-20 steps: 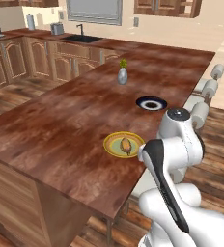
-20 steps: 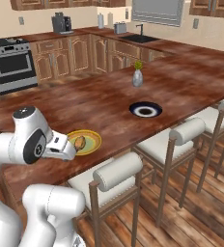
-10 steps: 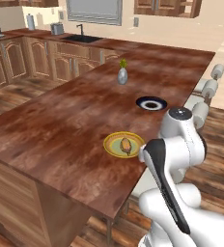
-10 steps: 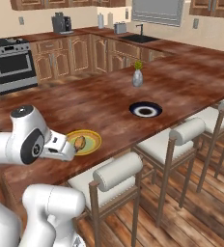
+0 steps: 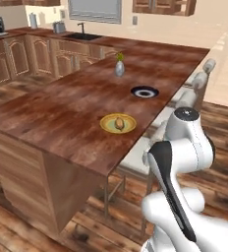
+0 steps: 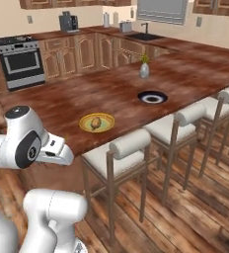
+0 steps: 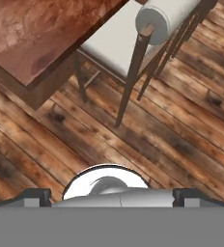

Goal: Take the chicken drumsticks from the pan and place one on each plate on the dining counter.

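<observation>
I see the dining counter [image 5: 62,108], long and reddish-brown. A cushioned stool [image 6: 117,150] is tucked against its near edge. On the counter, the yellow plate [image 5: 106,125] carries one tan drumstick [image 5: 119,123]; the blue-rimmed plate [image 5: 145,92] lies farther along. A small vase [image 5: 119,66] stands beyond. My gripper [image 7: 111,198], jaws spread wide and holding nothing, points at the wood floor [image 7: 181,140].
</observation>
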Controlling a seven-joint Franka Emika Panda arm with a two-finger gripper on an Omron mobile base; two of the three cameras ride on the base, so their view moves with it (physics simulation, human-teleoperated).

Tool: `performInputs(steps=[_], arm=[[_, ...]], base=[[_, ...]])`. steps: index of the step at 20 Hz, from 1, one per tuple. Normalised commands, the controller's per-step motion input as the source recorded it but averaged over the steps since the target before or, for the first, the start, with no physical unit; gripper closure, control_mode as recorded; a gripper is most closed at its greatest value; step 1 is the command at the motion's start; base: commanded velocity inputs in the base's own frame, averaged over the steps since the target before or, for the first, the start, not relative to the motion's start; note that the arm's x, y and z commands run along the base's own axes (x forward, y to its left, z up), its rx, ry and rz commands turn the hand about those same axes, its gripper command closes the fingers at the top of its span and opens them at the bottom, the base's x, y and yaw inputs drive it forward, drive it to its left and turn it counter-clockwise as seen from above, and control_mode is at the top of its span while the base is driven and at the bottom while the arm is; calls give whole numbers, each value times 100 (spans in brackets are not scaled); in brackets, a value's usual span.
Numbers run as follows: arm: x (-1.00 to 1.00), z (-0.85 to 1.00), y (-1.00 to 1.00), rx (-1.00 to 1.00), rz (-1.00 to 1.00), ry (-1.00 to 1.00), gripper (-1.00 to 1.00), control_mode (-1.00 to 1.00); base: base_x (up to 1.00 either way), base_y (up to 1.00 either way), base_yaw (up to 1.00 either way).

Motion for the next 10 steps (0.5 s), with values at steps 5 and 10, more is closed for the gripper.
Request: performInputs(steps=[5, 10], arm=[[0, 0, 0, 0, 0, 0, -100, 100], [0, 0, 0, 0, 0, 0, -100, 100]], base=[[-87, 25, 22], [-17, 98, 9]])
